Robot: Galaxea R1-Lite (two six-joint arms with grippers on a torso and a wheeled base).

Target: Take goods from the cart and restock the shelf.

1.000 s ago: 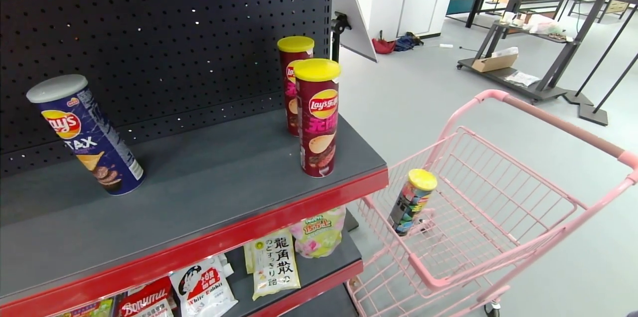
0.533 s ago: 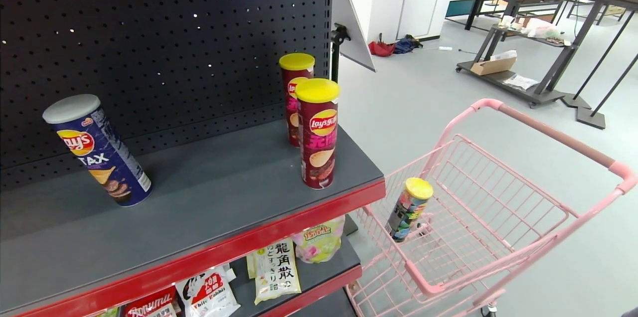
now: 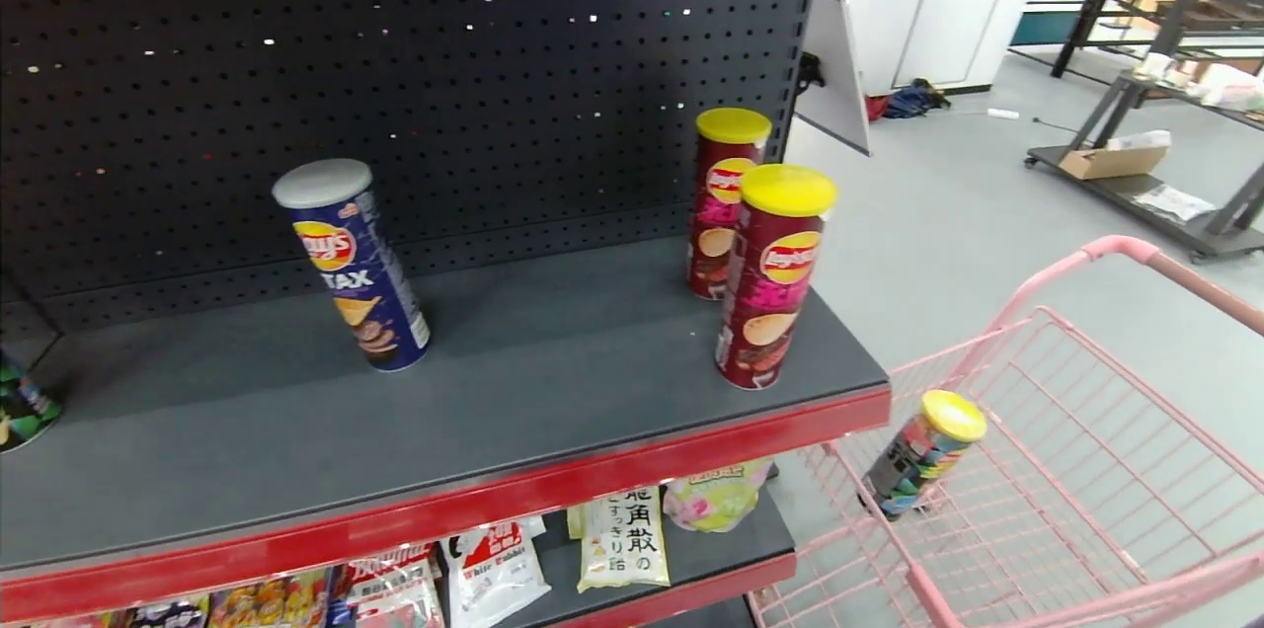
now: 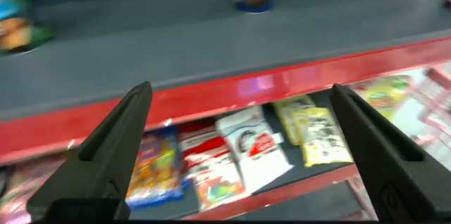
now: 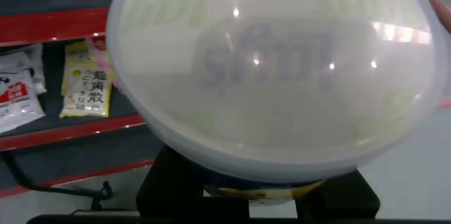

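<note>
Where red cans (image 3: pixel 765 282) crowd shelf (image 3: pixel 553 366) end, blue can (image 3: pixel 355 268) apart

The top shelf (image 3: pixel 553 381) has an open stretch of grey board between a blue can (image 3: pixel 351 268) on the left and two maroon cans, one behind (image 3: pixel 726 203) and one in front (image 3: pixel 775 277), at its right end. A pegboard wall (image 3: pixel 395 65) closes the back. The lower shelf (image 3: pixel 711 584) is crowded with snack bags (image 3: pixel 622 539), while the pink cart (image 3: pixel 1136 251) beside it is open-topped, with one leaning can (image 3: pixel 923 455) inside.
</note>
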